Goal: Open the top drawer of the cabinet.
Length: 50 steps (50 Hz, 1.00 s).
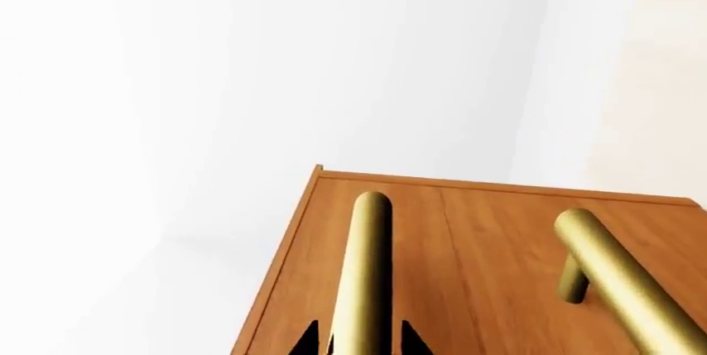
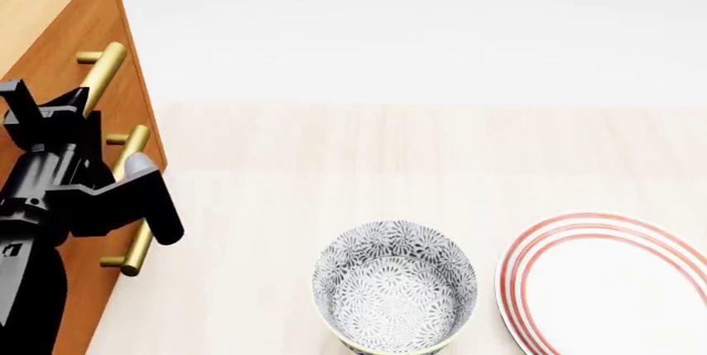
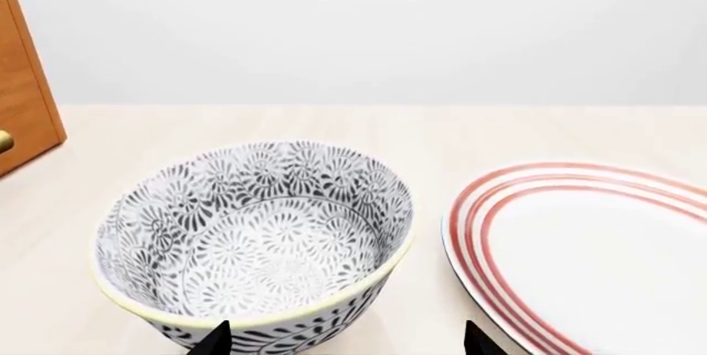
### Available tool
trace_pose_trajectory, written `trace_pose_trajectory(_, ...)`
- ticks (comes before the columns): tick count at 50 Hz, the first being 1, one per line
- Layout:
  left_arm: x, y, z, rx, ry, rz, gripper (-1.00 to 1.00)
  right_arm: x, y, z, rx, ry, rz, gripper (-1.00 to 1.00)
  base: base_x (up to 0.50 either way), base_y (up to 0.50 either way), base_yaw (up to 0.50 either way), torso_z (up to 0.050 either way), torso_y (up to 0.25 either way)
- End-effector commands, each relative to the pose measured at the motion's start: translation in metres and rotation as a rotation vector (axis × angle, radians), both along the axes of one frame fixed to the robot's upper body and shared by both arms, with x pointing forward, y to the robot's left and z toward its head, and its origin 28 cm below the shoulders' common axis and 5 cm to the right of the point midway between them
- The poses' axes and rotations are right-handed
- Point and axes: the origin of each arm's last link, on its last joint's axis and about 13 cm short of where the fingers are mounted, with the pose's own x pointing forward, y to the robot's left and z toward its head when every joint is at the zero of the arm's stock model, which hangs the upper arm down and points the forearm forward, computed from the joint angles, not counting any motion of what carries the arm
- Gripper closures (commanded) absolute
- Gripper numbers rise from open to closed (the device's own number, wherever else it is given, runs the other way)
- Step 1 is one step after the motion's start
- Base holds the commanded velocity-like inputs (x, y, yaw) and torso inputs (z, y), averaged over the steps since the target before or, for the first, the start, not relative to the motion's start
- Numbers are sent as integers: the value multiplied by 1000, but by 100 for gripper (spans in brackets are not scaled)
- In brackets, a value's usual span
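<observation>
The left claw (image 1: 359,341) stood with one black fingertip on each side of a brass bar handle (image 1: 370,264). The views did not show whether the pads pressed the bar or merely flanked it, so a firm hold could not be confirmed. This handle was judged to be that of the top drawer (image 1: 304,289). The drawer front lay directly ahead of the claw and appeared flush with the neighbouring front, so it was judged unopened. A second handle (image 1: 624,289) ran parallel, just beside the claw.

Hazards:
- If the pads were not seated, a pull would probably slide off the round bar.
- A pull not square to the face of the cabinet (image 2: 45,7) could jam the drawer.

Clearance:
- The cabinet edge ran near the claw on the side away from the second handle.
- Behind the claw, the light tabletop (image 2: 331,148) lay bare.
- The bowl (image 2: 395,285) and plate (image 2: 608,289) sat well apart from the claw.
- The right claw (image 3: 344,343) was spread wide and empty, with the bowl just ahead of it.
</observation>
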Motion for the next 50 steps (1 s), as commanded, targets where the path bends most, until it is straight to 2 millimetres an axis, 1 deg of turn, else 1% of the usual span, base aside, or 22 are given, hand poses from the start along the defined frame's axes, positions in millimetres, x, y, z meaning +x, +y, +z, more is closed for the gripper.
trace_pose_trajectory(1, 3, -6, 7, -6, -5, -11, 100, 1, 2, 1, 6, -8, 5, -100, 0, 0, 0, 0, 0)
trace_pose_trajectory(6, 5, -12, 12, 0, -12, -33, 100, 0, 2, 0, 7, -4, 6, -100, 6, 0, -3, 0, 0)
trace_pose_trajectory(9, 7, -18, 17, 7, -23, -54, 100, 0, 2, 0, 9, -1, 7, -100, 4, 0, -4, 0, 0)
trace_pose_trajectory(27, 10, -54, 22, 27, -23, -167, 100, 0, 1, -1, 24, 9, 11, -100, 6, 0, -4, 0, 0)
trace_pose_trajectory(32, 10, -65, 24, 29, -26, -203, 100, 0, 0, -1, 27, 10, 13, -100, 5, 0, -3, 0, 0)
trace_pose_trajectory(39, 9, -87, 32, 47, -37, -271, 100, -1, -1, -2, 38, 13, 12, -100, 7, 0, -4, 0, 0)
trace_pose_trajectory(40, 9, -87, 32, 47, -37, -271, 100, -1, -1, -2, 38, 13, 12, -100, 17, 0, -6, 0, 0)
trace_pose_trajectory(50, 4, -112, 36, 57, -46, -348, 100, -2, -3, -1, 54, 22, 6, -100, 5, 0, -6, 0, 0)
